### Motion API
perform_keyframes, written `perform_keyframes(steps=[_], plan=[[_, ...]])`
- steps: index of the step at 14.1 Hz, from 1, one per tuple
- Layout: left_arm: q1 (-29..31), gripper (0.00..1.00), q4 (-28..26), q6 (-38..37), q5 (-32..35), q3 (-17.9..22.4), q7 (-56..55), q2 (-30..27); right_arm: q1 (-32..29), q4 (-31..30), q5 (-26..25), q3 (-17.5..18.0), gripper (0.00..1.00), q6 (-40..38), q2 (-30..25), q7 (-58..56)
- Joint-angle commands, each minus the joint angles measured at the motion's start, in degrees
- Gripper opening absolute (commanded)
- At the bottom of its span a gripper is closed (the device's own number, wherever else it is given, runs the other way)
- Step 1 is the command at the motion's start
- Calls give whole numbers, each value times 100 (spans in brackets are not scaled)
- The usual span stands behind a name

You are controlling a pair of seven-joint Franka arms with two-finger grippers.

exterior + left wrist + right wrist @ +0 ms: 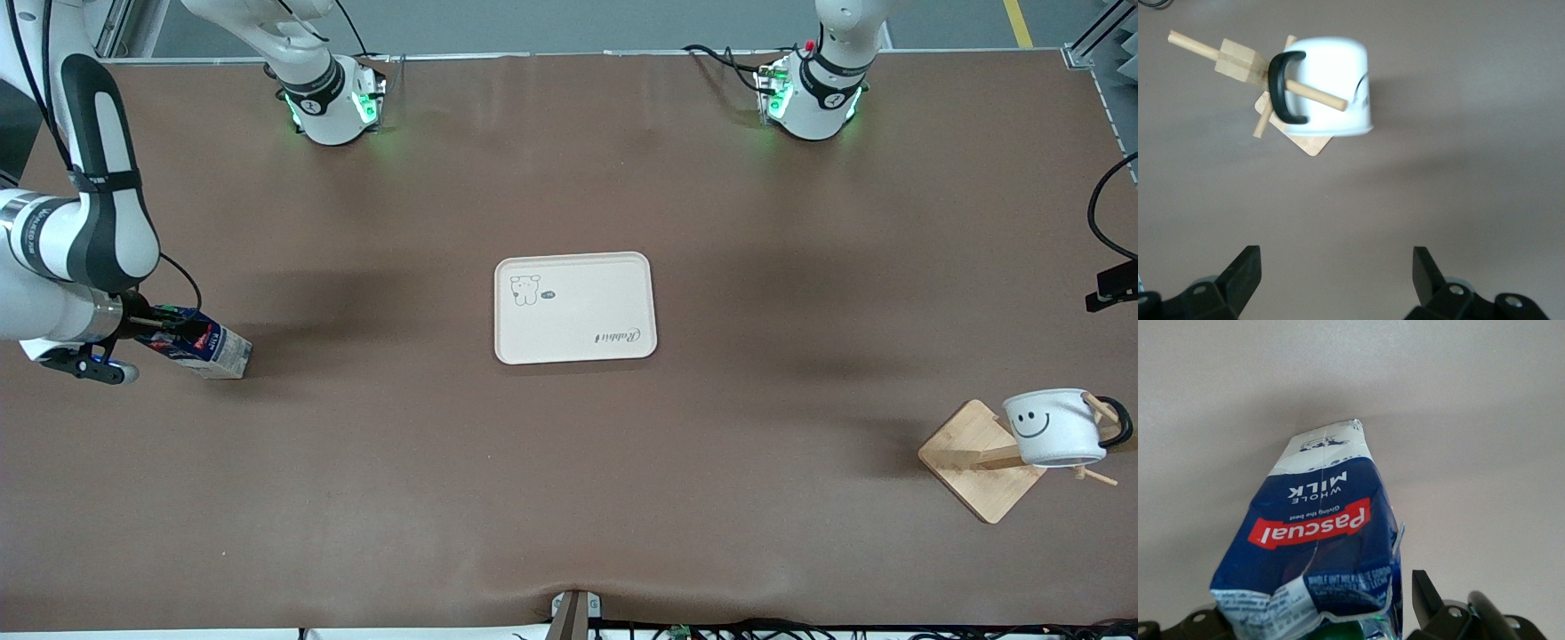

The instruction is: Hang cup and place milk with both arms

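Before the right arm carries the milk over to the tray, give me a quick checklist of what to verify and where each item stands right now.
1. Right gripper shut on the milk: not ok, it is open.
2. Milk upright: ok, it stands, pale bottom toward the table.
3. Milk lifted off the table: cannot tell.
4. Tray free to receive it: ok.
5. Cup hung on the wooden rack: ok, a peg runs through its handle.
6. Left gripper open, above the cup: ok.
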Motion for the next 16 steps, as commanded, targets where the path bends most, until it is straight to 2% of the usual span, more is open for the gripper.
perform_keyframes(steps=[1, 3, 5, 8, 10, 11, 13, 16], plan=[[28, 100, -73, -362, -83, -230, -557, -340, -65, 154, -86, 67, 100, -153, 18, -280], [28, 100, -82, -450, -75, -353, -951, -516, -118, 574, -95, 58, 100, -879, 9, -1262], [28, 100, -82, -468, -75, -476, -1234, -630, -83, 996, -148, 49, 100, -1619, 26, -1741], [10, 100, -29, -486, -14, -705, -1481, -666, -101, 1479, -16, 67, 100, -1657, 44, -1663], [-260, 100, 76, -477, -22, -610, -1446, -666, -31, 1875, 10, 84, 100, -1953, 35, -1698], [-628, 100, 103, -486, -39, -409, -1481, -683, -13, 2155, 19, 84, 100, -2408, 44, -1646], [-1401, 100, 51, -530, -57, 380, -1481, -841, 22, 2762, -43, 76, 100, -2676, 79, -1165], [-2500, 100, -195, -741, -92, 1409, -1516, -1052, 58, 2827, 19, 76, 100, -2712, -219, -1065]])
